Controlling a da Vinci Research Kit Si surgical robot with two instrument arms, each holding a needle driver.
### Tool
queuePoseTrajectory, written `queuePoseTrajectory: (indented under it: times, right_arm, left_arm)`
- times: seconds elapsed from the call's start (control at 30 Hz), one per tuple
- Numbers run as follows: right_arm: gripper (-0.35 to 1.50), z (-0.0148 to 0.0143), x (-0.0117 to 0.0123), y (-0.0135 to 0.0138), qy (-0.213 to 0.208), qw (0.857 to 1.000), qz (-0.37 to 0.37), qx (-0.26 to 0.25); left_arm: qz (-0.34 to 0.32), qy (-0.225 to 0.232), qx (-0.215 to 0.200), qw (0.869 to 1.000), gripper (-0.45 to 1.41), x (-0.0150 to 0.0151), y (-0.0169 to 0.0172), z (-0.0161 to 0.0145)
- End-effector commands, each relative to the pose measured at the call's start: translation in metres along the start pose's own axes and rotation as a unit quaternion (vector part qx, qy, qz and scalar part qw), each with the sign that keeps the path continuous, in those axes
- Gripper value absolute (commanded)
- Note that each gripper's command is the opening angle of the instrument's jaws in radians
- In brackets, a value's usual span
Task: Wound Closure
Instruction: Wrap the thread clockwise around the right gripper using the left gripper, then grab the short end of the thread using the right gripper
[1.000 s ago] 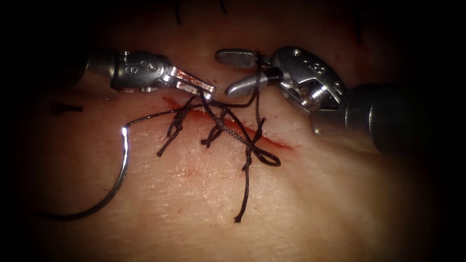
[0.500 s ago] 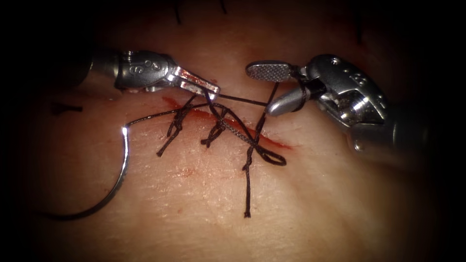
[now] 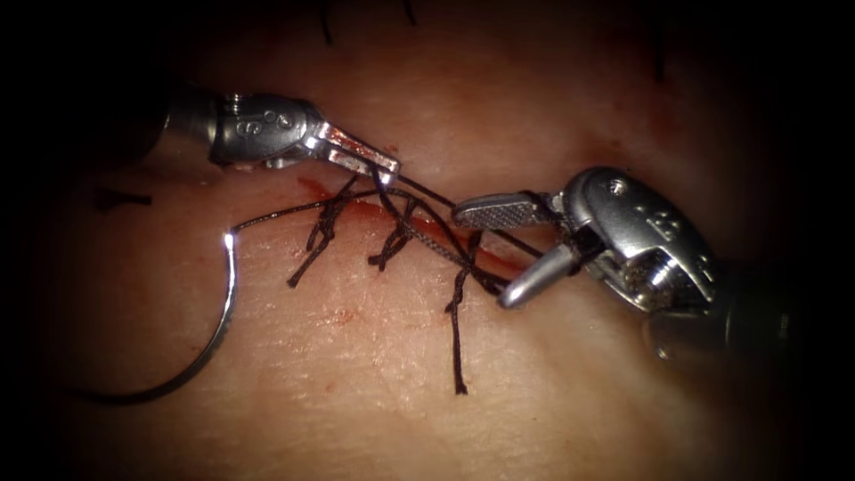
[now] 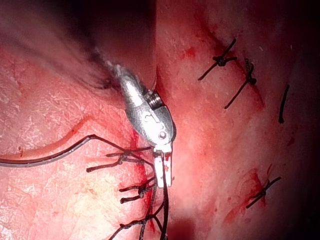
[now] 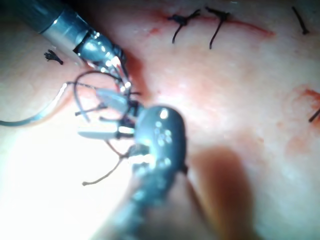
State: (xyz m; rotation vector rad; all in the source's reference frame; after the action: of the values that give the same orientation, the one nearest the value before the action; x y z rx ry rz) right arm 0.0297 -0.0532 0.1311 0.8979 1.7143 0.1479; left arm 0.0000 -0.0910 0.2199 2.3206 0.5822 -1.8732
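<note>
We saw left pincer (image 3: 378,165) clamped on thread (image 3: 419,191), anchoring strand; right pincer (image 3: 494,254) gaped, holding nothing, thread looped round it. Needle (image 3: 218,330) lay free on tissue (image 3: 374,356), at 9 o'clock from cut (image 3: 508,263).

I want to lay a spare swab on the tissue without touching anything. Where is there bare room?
Bare tissue lies right of the loose thread tail, below the right tool; another patch sits between that tail and the needle. It is crowded along the cut: knots, thread in the left tool, and the right tool's open jaws.
</note>
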Motion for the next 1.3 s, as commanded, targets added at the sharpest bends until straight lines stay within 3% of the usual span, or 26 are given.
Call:
queuePoseTrajectory:
  times: [0.03,0.23,0.67,0.87,0.97,1.07,1.3]
  right_arm:
    - [0.95,0.0006,-0.0018,0.0,-0.005,1.0,-0.002,0.008]
    - [0.85,0.0014,-0.0045,-0.0007,-0.048,0.996,-0.027,0.068]
    - [0.75,0.0012,-0.0048,0.0002,-0.083,0.988,-0.057,0.119]
    - [0.86,-0.0002,-0.0031,0.0025,-0.085,0.99,-0.061,0.091]
    - [0.86,-0.0014,-0.002,0.0041,-0.045,0.996,-0.052,0.052]
    - [0.86,-0.0018,-0.0016,0.005,-0.043,0.997,-0.049,0.03]
    - [0.9,-0.002,-0.0016,0.0051,-0.024,0.998,-0.047,0.022]
  left_arm:
    - [0.0,0.002,-0.003,1.0,-0.45,-0.0008,0.0,0.0003]
    - [0.001,0.001,-0.001,1.0,-0.45,-0.0016,-0.0015,-0.0006]
    - [0.011,-0.003,-0.007,1.0,-0.45,-0.0039,-0.0012,-0.0016]
    - [0.01,-0.002,-0.011,1.0,-0.45,-0.0032,0.0003,-0.0018]
    - [0.011,0.0,-0.014,1.0,-0.45,-0.0028,0.0016,-0.0014]
    - [0.011,0.001,-0.018,1.0,-0.45,-0.0026,0.0026,-0.0012]
    - [0.011,0.003,-0.024,1.0,-0.45,-0.0024,0.0027,-0.0017]
